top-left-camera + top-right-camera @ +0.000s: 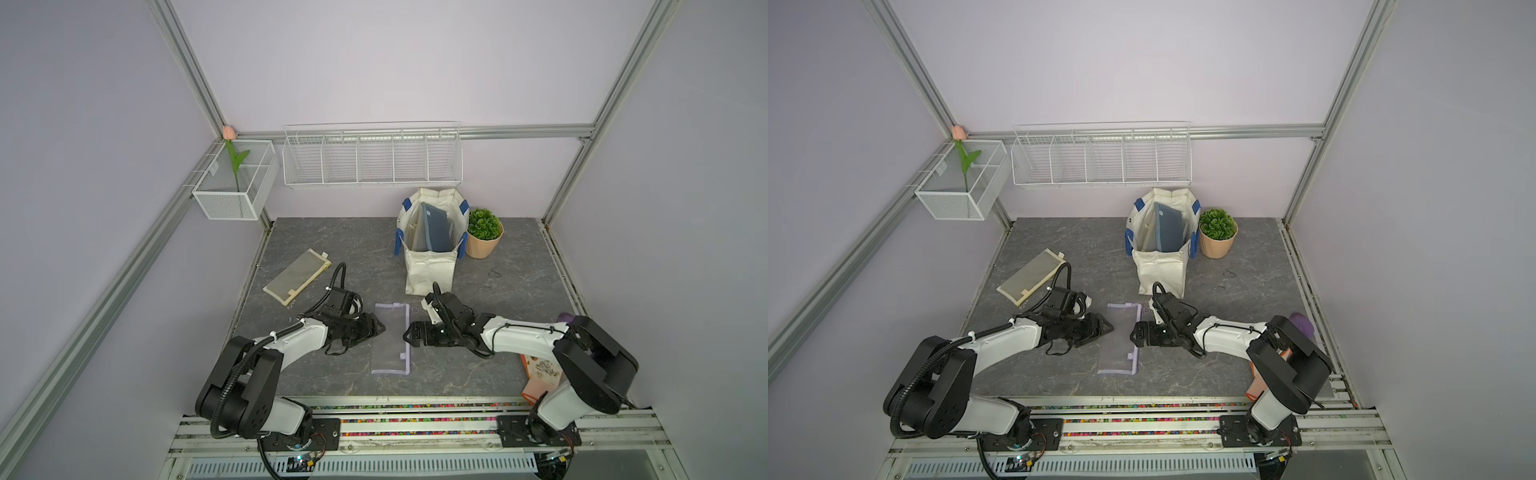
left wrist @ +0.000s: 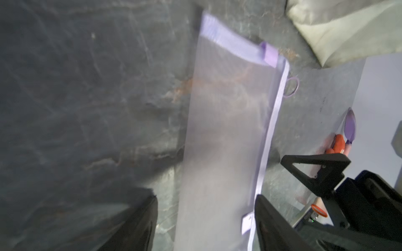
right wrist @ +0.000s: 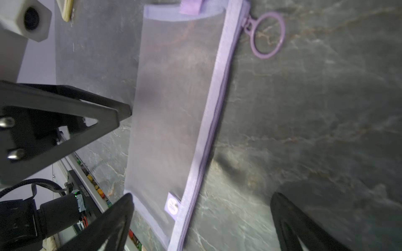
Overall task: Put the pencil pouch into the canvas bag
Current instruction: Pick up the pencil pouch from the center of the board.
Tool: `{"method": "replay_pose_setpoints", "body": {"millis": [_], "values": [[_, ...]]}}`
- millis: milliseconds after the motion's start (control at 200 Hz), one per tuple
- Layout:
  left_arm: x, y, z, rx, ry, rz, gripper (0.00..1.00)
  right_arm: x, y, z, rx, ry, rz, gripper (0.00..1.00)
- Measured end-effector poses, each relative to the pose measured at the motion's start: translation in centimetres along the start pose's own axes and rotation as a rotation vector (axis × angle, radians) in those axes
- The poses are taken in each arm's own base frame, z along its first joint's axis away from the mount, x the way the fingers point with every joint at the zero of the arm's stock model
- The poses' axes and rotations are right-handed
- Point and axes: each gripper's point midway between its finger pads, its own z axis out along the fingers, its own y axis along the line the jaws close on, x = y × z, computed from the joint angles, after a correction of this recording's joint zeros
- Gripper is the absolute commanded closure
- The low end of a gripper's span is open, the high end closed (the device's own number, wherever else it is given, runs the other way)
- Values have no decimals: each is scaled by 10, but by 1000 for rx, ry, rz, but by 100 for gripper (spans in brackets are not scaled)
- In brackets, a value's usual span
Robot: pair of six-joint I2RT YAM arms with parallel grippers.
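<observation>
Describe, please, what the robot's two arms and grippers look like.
The left arm and right arm have white shells with black joint housings. A black corrugated hose runs along the left, a thin black cable along the right. The left gripper and right gripper are black, with triangular open-frame fingers.

Left wrist view: translucent lavender mesh pencil pouch point(image 2: 224, 134) smeared by motion blur, near end cut by the picture's edge; right wrist view: print on its small lilac label point(image 3: 173, 205) unreadable; both top views: orange-and-white patterned paper bag point(image 1: 540, 372) largely hidden behind the white-and-black right arm point(image 1: 519, 332); purple rounded object point(image 1: 566, 318) behind that arm, kind not determinable; dark blue-grey flat item point(image 1: 434, 228) standing in the boxy off-white canvas bag point(image 1: 430, 270), lower part hidden by the front wall; small dark mark point(image 1: 493, 273) on the grey marbled tabletop point(image 1: 332, 249) too small to identify.
</observation>
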Motion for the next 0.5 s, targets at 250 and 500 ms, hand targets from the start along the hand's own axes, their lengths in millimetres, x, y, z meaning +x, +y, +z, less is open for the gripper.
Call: {"method": "replay_pose_setpoints", "body": {"millis": [250, 500], "values": [[-3, -13, 12, 130, -40, 1, 39, -19, 18, 20, -86, -33, -2, 5], [8, -30, 25, 174, -41, -4, 53, -22, 22, 26, -117, -38, 9, 22]]}}
